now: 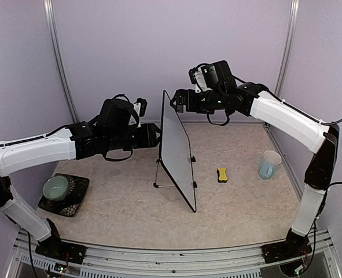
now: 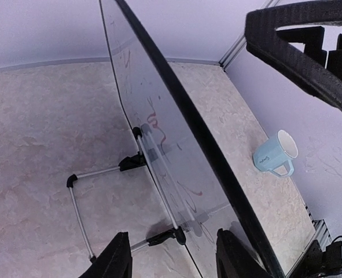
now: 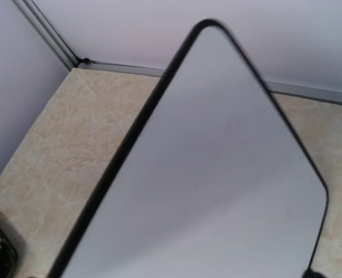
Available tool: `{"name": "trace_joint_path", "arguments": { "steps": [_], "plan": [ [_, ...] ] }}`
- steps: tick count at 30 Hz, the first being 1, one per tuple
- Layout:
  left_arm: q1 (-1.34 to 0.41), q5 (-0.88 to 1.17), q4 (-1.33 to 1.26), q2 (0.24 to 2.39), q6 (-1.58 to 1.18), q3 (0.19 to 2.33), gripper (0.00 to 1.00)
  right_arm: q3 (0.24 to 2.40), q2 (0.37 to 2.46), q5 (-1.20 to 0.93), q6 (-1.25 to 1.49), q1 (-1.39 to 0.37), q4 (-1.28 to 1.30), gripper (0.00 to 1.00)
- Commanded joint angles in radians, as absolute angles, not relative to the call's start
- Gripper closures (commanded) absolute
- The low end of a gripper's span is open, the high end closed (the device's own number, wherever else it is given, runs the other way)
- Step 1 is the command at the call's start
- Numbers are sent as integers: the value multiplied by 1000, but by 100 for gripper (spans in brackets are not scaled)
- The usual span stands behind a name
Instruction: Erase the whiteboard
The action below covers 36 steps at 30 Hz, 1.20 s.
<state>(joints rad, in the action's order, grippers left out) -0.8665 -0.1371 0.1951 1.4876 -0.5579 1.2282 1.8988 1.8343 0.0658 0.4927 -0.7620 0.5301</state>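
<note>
The whiteboard (image 1: 176, 145) stands upright on the bench (image 1: 118, 202), left fingers (image 2: 116, 260) partly open behind it, right fingers (image 1: 176, 101) near its top edge in a state I cannot tell, so hold it steady while wiping softly.

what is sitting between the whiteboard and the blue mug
A small yellow sponge lies between the whiteboard and the light blue mug, touching neither. The top external view shows this.
</note>
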Motion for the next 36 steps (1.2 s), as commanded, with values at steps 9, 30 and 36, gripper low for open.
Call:
{"name": "trace_joint_path", "arguments": {
  "steps": [9, 30, 36],
  "plan": [
    [-899, -130, 177, 1576, -518, 1399, 51, 1902, 1765, 41, 474, -776, 606, 4],
    [-905, -86, 171, 1734, -522, 1538, 51, 1780, 1581, -1, 293, -812, 766, 16],
    [-908, -72, 156, 1771, -527, 1564, 51, 1866, 1656, 25, 266, -848, 835, 17]
  ]
}}
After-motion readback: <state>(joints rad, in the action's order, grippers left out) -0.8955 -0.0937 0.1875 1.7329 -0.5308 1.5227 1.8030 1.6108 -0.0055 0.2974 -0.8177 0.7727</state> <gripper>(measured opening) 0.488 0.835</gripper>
